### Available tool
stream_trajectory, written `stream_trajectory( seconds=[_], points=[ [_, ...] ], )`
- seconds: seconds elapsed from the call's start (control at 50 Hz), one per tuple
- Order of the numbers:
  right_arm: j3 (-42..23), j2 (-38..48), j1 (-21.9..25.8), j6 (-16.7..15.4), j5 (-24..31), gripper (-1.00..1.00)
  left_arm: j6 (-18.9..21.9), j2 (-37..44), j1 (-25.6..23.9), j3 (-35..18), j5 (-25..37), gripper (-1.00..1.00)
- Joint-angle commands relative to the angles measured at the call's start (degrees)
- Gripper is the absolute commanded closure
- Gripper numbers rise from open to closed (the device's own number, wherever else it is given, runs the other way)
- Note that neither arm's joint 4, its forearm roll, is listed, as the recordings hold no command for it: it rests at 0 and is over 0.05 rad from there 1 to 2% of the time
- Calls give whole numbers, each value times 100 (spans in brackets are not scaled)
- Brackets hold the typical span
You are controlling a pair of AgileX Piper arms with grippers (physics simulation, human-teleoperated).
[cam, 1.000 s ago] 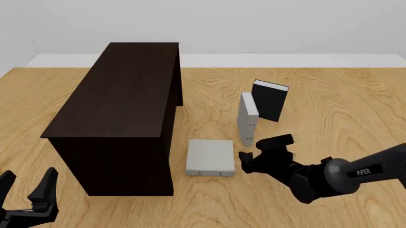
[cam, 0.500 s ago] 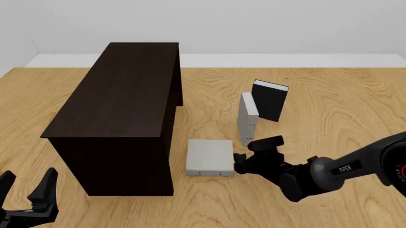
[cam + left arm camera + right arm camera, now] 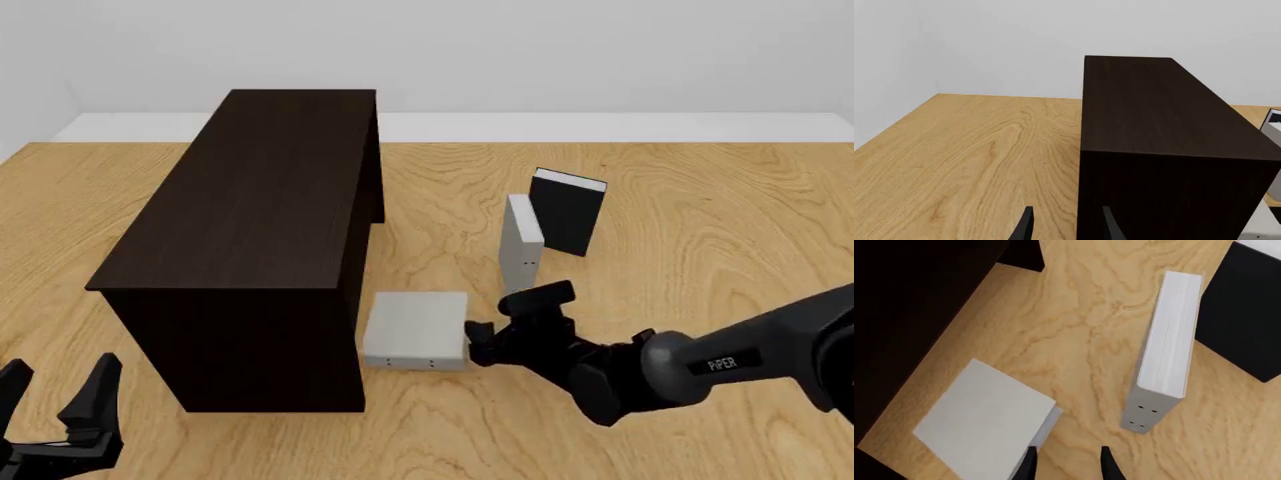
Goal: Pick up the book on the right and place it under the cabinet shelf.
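Observation:
The light grey book (image 3: 416,328) lies flat on the table, its left edge close to the open side of the dark brown cabinet (image 3: 254,220). It also shows in the right wrist view (image 3: 981,422), next to the cabinet (image 3: 907,300). My right gripper (image 3: 497,318) is open and low at the book's right edge, with one finger (image 3: 1029,462) against that edge. My left gripper (image 3: 56,395) is open and empty at the near left corner, facing the cabinet's end (image 3: 1154,110).
A second grey book (image 3: 521,250) stands upright just behind my right gripper, and also shows in the right wrist view (image 3: 1167,355). A black book (image 3: 567,212) stands behind it to the right. The wooden table (image 3: 694,240) extends to the right.
My right gripper has moved left and the flat grey book has slid left with it, toward the cabinet's open side. The left arm has not moved.

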Motion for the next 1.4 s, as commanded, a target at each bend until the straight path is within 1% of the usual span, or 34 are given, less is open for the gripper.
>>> stream_trajectory(
  seconds=[0.02,0.18,0.28,0.56,0.74,1.08,1.32,1.4],
  points=[
    [-145,-97,315,215,72,-100,0,0,-1,0,0,-100],
    [-283,-115,480,262,140,-100,1,-1,-1,0,1,-100],
    [-464,20,688,329,168,-100,-1,-2,0,0,2,-100],
    [-843,228,1057,406,292,-100,1,0,0,0,0,-100],
    [-1061,351,1236,455,349,-100,1,-102,2,0,95,-100],
    [-1494,656,1540,499,455,-100,1,-83,1,2,83,-100],
    [-1655,719,1737,538,501,-100,1,-57,2,2,59,-100],
    [-1694,857,1817,577,435,-100,0,-61,3,2,62,-100]
  ],
)
